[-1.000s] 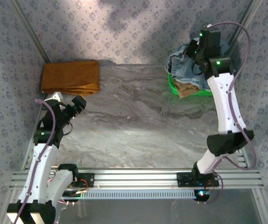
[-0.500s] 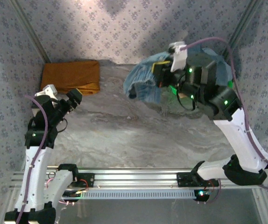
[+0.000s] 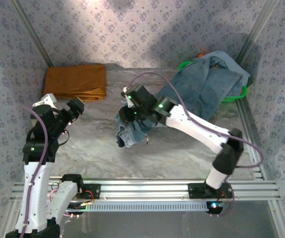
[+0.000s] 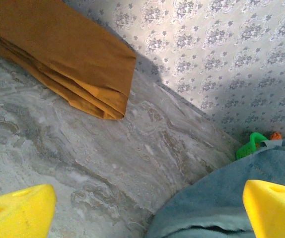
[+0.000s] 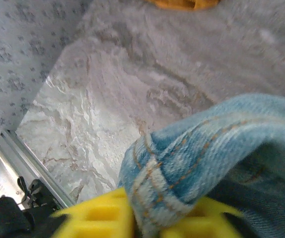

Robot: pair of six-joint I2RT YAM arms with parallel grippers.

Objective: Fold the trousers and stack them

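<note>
Since the earlier frames the right arm has been swinging from the green basket (image 3: pixel 236 95) at the upper right down to the middle of the frame, dragging the trousers (image 3: pixel 128 133) along. The right jaws are pinching a stitched denim hem between their yellow fingers (image 5: pixel 95 213), and the bunched trousers are hanging beneath them over the middle of the marbled counter (image 3: pixel 152 153). The left jaws are standing wide apart and gripping nothing at the left of the frame. Behind the right arm a paler blue cloth (image 3: pixel 207 84) is draping over the basket; whether it is joining the bunch I cannot tell. An orange-brown folded garment (image 3: pixel 75 82) is lying at the upper left.
</note>
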